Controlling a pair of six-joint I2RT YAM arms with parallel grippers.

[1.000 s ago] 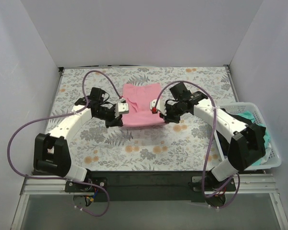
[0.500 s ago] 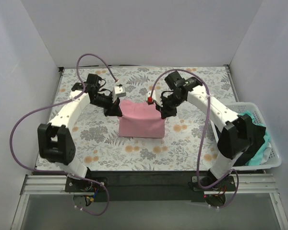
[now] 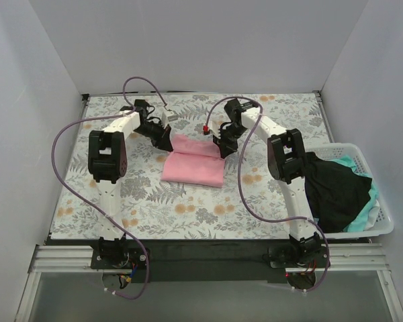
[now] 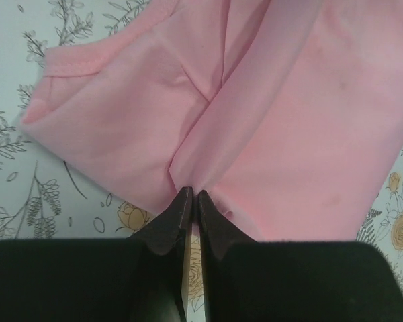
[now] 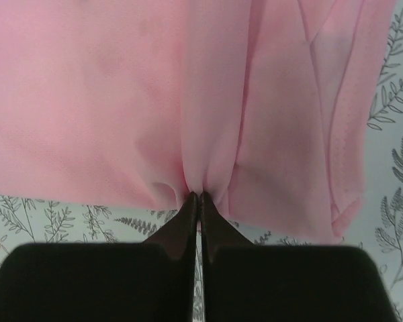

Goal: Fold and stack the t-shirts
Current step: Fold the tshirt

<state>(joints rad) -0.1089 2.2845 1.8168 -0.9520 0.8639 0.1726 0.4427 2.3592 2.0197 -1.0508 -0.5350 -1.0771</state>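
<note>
A light pink t-shirt (image 3: 193,163) lies folded on the floral sheet (image 3: 154,201) in the middle of the table. My left gripper (image 3: 166,142) is shut on its far left edge; in the left wrist view the pink cloth (image 4: 269,134) bunches at the closed tips (image 4: 190,194). My right gripper (image 3: 223,149) is shut on its far right edge; in the right wrist view the cloth (image 5: 121,100) gathers into the closed tips (image 5: 199,196). A black t-shirt (image 3: 336,191) and a mint-green one (image 3: 371,209) lie in the basket.
A white lattice basket (image 3: 383,228) stands at the right edge of the table. White walls (image 3: 27,121) close in the left, back and right sides. Purple cables (image 3: 67,134) loop above both arms.
Both grippers have carried the pink shirt's edge away from me toward the back of the table and lowered it. The shirt now lies folded over itself, with both arms stretched far back.
</note>
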